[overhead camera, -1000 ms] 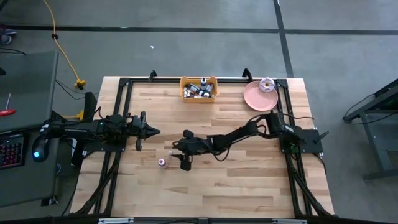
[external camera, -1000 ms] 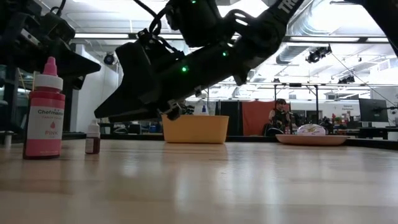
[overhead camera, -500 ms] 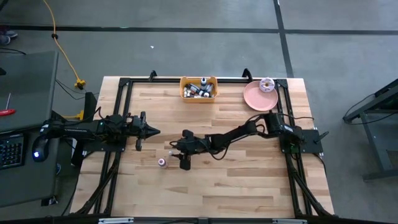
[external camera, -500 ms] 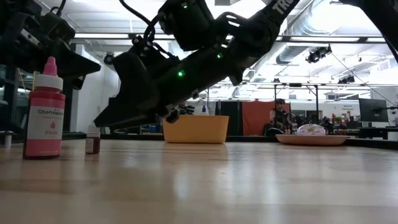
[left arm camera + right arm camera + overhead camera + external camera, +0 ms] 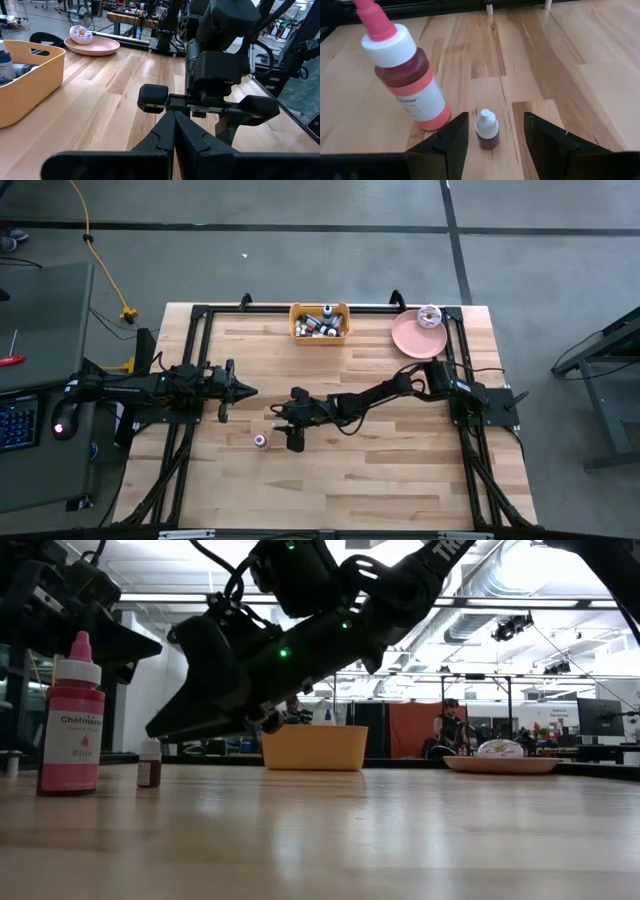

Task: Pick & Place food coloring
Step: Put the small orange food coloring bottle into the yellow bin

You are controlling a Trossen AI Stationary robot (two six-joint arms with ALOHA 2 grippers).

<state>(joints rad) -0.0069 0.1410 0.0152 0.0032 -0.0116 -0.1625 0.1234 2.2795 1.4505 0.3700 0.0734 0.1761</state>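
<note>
Two food coloring bottles stand upright on their bases on the wooden table: a tiny one with a white cap (image 5: 486, 131) (image 5: 149, 762) and a larger pink one with a pink tip (image 5: 407, 80) (image 5: 260, 441). My right gripper (image 5: 492, 145) (image 5: 282, 418) is open just above the table, slanting down. Its fingers stand on either side of the tiny bottle, just short of it, touching nothing. The yellow bin (image 5: 320, 321) at the far edge holds several more bottles. My left gripper (image 5: 245, 390) is shut and waits at the table's left.
A pink plate (image 5: 413, 335) with a donut (image 5: 429, 314) lies at the far right, beside the bin. A black metal frame (image 5: 200, 315) runs round the table's edges. Bare wood spreads over the near half of the table.
</note>
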